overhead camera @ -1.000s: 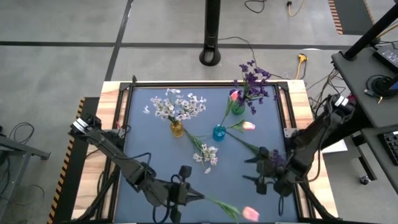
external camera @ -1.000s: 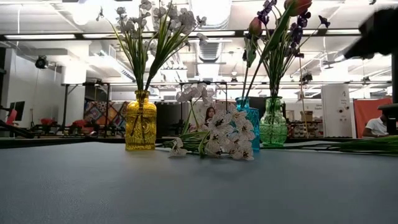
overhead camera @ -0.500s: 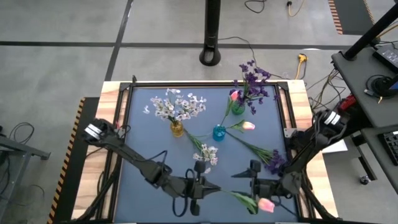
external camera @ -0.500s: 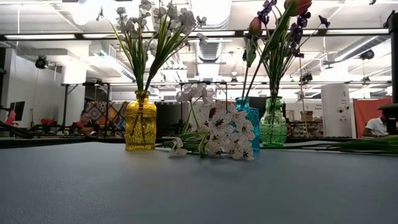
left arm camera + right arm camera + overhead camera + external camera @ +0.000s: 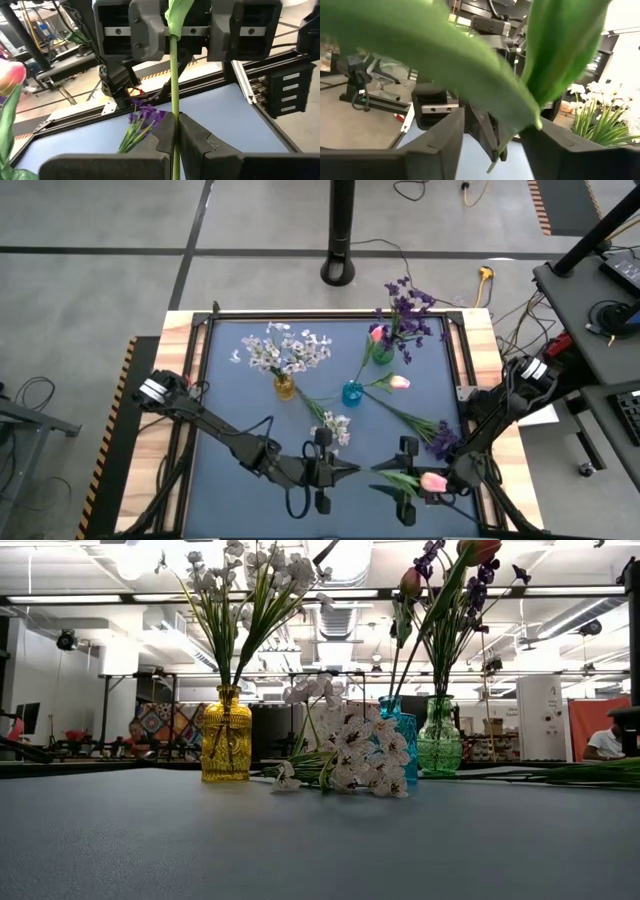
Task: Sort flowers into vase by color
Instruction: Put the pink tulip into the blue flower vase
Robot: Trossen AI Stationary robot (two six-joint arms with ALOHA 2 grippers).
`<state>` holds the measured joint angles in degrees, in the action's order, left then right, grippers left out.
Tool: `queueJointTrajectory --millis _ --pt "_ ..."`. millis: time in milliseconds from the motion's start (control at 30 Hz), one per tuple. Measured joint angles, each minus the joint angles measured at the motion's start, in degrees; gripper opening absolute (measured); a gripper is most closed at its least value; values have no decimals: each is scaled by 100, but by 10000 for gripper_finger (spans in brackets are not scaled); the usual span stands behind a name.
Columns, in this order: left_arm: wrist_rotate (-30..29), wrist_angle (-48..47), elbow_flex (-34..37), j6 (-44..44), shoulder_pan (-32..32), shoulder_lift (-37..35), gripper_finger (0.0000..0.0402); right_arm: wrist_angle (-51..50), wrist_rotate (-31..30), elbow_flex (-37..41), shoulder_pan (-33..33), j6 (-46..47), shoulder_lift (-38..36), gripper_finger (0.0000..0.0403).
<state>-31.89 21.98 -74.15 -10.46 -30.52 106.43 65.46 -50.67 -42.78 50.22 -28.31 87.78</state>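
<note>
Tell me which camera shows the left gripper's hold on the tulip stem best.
Left wrist view: the left gripper is shut on the tulip stem. High view shows it small; right wrist view is blocked by leaves; low view misses it.

The dark blue surface [image 5: 300, 840] looks matt and finely grained, framed by pale bare wood [image 5: 480, 350] at its 3 and 9 o'clock edges. The yellow ribbed glass vase [image 5: 226, 736], the blue glass vase [image 5: 403, 730] and the green glass vase [image 5: 439, 736] are glossy and see-through. The pink tulip's green stem [image 5: 173, 90] looks like smooth plastic, its leaf cloth-like. The left claw [image 5: 175, 145] and right claw [image 5: 200, 30] are matt dark plastic with small metal screws.
</note>
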Motion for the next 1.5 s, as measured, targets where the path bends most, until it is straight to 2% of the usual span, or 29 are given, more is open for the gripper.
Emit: queueJointTrajectory --millis 367,533,733,867,1000,1133,1233,1367,1500 --pt "-82 -16 0 -131 0 0 0 0 -110 0 -2 -5 -30 21" --pt "-277 -96 -2 -169 7 -50 28 -10 -470 0 0 168 -106 17" --pt "-276 -702 -7 -137 22 -250 121 -215 -657 0 17 388 -360 16" --pt "-554 -1175 -7 -169 22 -409 182 -1086 -986 0 8 1008 -718 15" --pt "-951 -1583 -7 -400 22 -640 218 -2472 -1075 0 -101 2291 -1210 15" --pt "-1382 -1706 -7 -970 4 -928 233 -4079 -1027 0 -285 3786 -1727 15" --pt "-1741 -1755 -9 -1212 -19 -1153 235 -4959 -770 0 -450 4654 -2012 15" --pt "-2128 -2239 -15 -1104 -17 -1317 235 -5327 -381 0 -749 5071 -2098 15" --pt "-2327 -3393 -15 -449 -48 -1437 235 -5372 -26 -17 -1026 5095 -2104 15"
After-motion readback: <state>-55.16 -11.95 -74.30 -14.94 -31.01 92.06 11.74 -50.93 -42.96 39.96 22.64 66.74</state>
